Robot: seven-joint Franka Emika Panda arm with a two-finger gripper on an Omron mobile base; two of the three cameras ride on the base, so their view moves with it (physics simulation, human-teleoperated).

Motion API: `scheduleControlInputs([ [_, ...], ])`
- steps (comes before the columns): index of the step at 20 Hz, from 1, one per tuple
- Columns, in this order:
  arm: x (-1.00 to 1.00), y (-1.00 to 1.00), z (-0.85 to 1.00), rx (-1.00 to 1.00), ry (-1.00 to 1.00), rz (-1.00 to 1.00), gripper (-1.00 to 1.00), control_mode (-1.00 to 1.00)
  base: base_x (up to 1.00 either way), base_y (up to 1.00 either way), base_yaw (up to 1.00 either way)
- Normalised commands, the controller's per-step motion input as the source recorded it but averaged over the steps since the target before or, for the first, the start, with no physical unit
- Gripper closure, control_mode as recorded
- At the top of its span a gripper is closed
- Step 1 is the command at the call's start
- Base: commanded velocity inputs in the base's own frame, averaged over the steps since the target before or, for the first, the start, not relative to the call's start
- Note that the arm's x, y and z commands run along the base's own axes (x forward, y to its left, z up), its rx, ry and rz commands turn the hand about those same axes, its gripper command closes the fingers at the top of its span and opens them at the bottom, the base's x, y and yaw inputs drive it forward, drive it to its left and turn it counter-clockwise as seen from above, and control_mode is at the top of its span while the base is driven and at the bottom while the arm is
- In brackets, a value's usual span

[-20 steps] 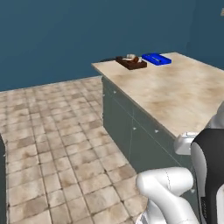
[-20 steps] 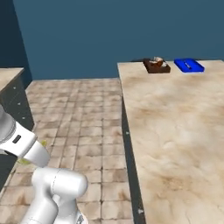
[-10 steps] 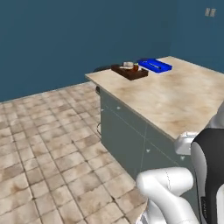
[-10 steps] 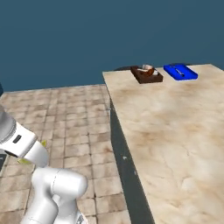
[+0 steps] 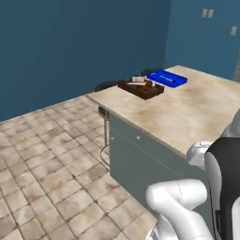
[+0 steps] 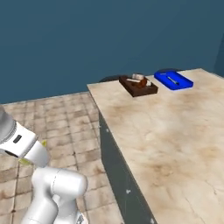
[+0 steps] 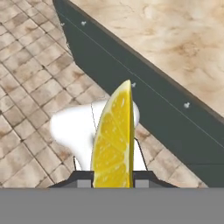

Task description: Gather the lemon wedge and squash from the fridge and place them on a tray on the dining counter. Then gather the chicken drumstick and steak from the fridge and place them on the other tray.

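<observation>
A yellow lemon wedge (image 7: 113, 140) stands upright between my fingertips, and my gripper (image 7: 112, 181) is shut on it. A sliver of the wedge's yellow (image 6: 43, 143) shows beside my arm low on the left. On the far end of the marble dining counter (image 5: 187, 112) sits a brown tray (image 5: 140, 93) holding pale and reddish-brown pieces. A blue tray (image 5: 161, 80) lies just beyond it with one small thin item inside. The same brown tray (image 6: 144, 92) and blue tray (image 6: 179, 86) show in the right base view. The squash is out of view.
The counter's dark grey cabinet side (image 7: 144, 87) runs diagonally below its stone top (image 7: 175, 35), above tiled floor (image 7: 30, 65). A stool with a gold leg (image 5: 105, 136) stands at the counter's far corner. Blue walls close the room behind.
The whole picture has shifted in both base views as the base moved; the counter and its trays now appear nearer and lower. The lemon wedge stays in the gripper.
</observation>
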Motion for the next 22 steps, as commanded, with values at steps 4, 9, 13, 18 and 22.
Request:
scheduleControlInputs([
  [4,0.00,0.00,0.00,0.00,0.00,0.00,1.00,1.00,1.00,0.76,-0.31],
  [9,0.00,0.00,0.00,0.00,0.00,0.00,1.00,1.00,1.00,0.80,-0.30],
  [13,0.00,0.00,0.00,0.00,0.00,0.00,1.00,1.00,1.00,0.80,-0.30],
  [18,0.00,0.00,0.00,0.00,0.00,0.00,1.00,1.00,1.00,0.85,-0.31],
  [22,0.00,0.00,0.00,0.00,0.00,0.00,1.00,1.00,1.00,0.89,-0.33],
])
